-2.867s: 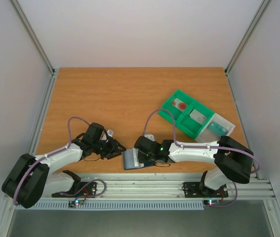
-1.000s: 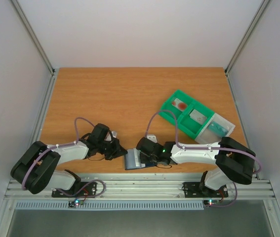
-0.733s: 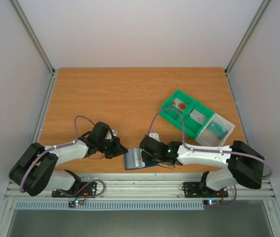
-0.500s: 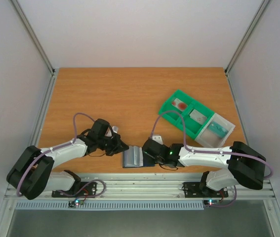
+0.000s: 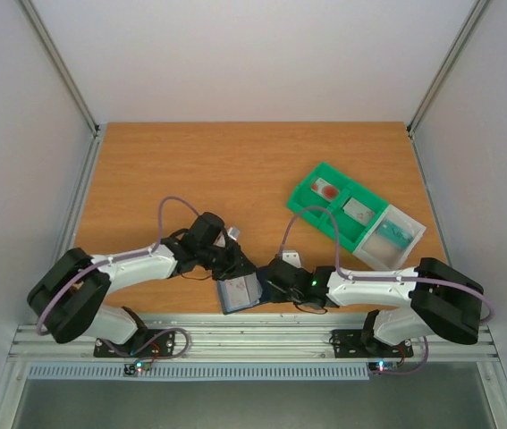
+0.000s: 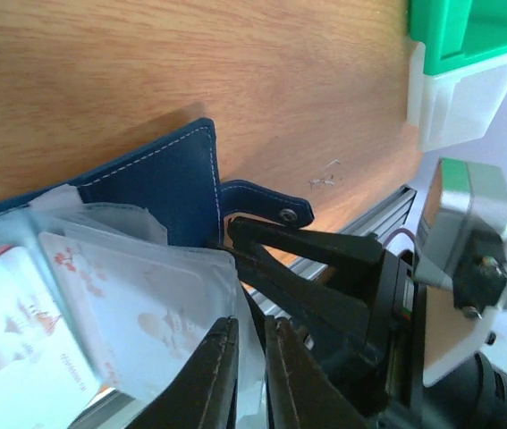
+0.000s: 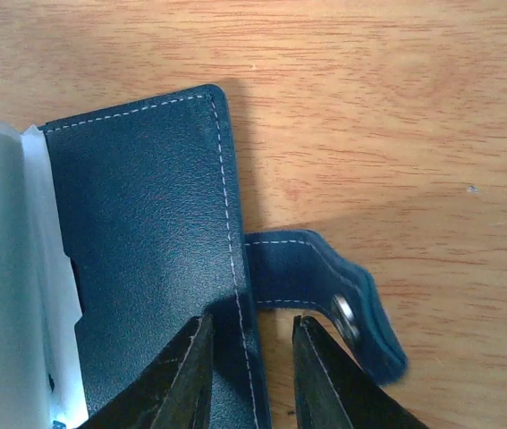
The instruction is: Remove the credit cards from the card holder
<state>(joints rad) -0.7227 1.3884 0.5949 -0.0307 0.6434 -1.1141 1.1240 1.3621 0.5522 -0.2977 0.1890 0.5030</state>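
The card holder (image 5: 238, 291) lies open at the near edge of the counter (image 5: 199, 170), about midway between the two arm bases. Its slate-blue panel faces up, and its closure tab (image 7: 289, 268) sticks out to the right. The credit cards (image 6: 146, 308), whitish with red markings and set in clear sleeves, fan out of its left side. The left gripper (image 6: 249, 323) comes in from the left with its jaws almost pressed together, above the edge of the outermost sleeved card. The right gripper (image 7: 251, 320) meets the holder from the right with its jaws a little apart, one finger over the panel and the other over the tab. Whether they clamp the stitched edge between them I cannot tell. Further cards (image 5: 327, 189) lie in the compartments of a green tray (image 5: 311, 207), well apart at the far right.
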